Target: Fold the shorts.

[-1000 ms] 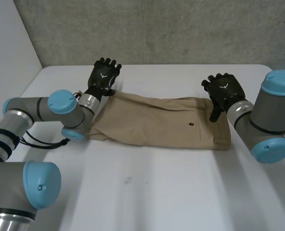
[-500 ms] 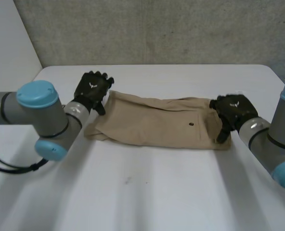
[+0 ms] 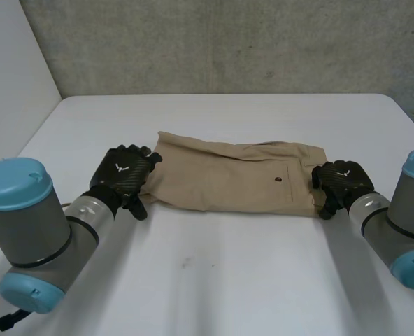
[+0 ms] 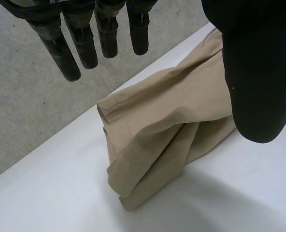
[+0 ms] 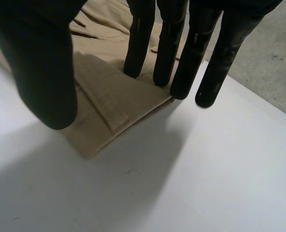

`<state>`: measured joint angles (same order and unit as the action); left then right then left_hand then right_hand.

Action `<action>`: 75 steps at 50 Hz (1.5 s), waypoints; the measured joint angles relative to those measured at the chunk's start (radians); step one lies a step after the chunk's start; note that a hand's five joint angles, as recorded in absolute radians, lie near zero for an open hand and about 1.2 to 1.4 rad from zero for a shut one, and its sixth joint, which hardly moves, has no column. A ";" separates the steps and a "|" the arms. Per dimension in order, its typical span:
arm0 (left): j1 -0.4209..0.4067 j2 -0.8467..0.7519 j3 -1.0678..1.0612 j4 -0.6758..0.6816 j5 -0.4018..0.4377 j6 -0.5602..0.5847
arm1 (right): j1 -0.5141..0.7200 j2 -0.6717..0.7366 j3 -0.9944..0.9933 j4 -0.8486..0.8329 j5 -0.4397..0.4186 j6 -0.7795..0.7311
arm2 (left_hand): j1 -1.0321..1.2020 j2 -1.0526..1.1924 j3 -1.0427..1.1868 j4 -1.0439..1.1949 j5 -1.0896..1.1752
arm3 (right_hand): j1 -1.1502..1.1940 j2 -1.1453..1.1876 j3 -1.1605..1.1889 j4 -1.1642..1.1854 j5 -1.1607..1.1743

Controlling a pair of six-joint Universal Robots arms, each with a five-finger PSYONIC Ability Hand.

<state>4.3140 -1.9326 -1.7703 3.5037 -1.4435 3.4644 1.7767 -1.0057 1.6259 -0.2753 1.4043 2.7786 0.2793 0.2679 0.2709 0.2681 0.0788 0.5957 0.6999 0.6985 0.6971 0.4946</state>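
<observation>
Tan shorts (image 3: 228,178) lie flat across the white table, folded lengthwise, with the leg hems at the left end and the waistband at the right end. My left hand (image 3: 123,175) hovers at the leg end, near the front corner. Its fingers (image 4: 80,43) are straight and spread above the hems (image 4: 133,164), with the thumb (image 4: 254,72) apart over the cloth. My right hand (image 3: 340,183) is at the waistband end. Its straight fingers (image 5: 181,58) point down with their tips on the waistband (image 5: 104,92), and its thumb (image 5: 41,63) stands apart above the cloth.
The white table (image 3: 228,280) has bare room in front of the shorts and behind them. A grey concrete wall (image 3: 228,42) rises behind the table's far edge. A dark button (image 3: 277,180) shows on the shorts near the waistband.
Both hands came from the shorts' far side toward the near side. The left moved down along the leg end; the right lowered onto the waistband end with its fingers bending down.
</observation>
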 measured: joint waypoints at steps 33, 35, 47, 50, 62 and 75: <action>0.020 0.183 -0.114 -0.006 -0.021 -0.008 | -0.017 -0.098 -0.346 0.293 -0.048 -0.360 | -0.022 -0.028 -0.017 -0.027 -0.022 | 0.374 0.477 0.493 0.495 0.474; 0.017 0.183 -0.113 -0.005 -0.022 -0.008 | 0.071 -0.085 -0.384 0.282 -0.058 -0.358 | -0.022 -0.028 -0.017 -0.027 -0.022 | 0.374 0.477 0.498 0.495 0.474; -0.008 0.189 -0.077 -0.002 -0.024 -0.009 | 0.443 0.123 -0.448 0.210 -0.266 -0.293 | -0.022 -0.034 -0.017 -0.032 -0.024 | 0.299 0.356 0.379 0.377 0.394; -0.012 0.189 -0.059 -0.001 -0.025 -0.014 | 0.467 0.157 -0.447 0.208 -0.300 -0.239 | -0.022 -0.034 -0.017 -0.032 -0.025 | -0.035 -0.003 0.006 0.005 0.047; -0.021 0.148 0.137 -0.005 -0.026 -0.147 | 0.345 -0.048 -0.442 0.204 -0.178 0.192 | -0.022 -0.034 -0.017 -0.032 -0.025 | -0.393 -0.481 -0.482 -0.464 -0.426; -0.214 -0.200 0.516 -0.154 -0.100 -0.244 | 0.230 0.017 -0.452 0.236 -0.134 0.321 | -0.022 -0.034 -0.017 -0.032 -0.025 | -0.393 -0.481 -0.482 -0.464 -0.426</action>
<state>4.1005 -2.1324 -1.2543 3.3502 -1.5435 3.2208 2.0063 -0.9888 1.1737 -0.0397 1.2699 3.1000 0.2570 0.2339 0.2535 0.2366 0.0535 0.2023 0.2189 0.2162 0.2330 0.0689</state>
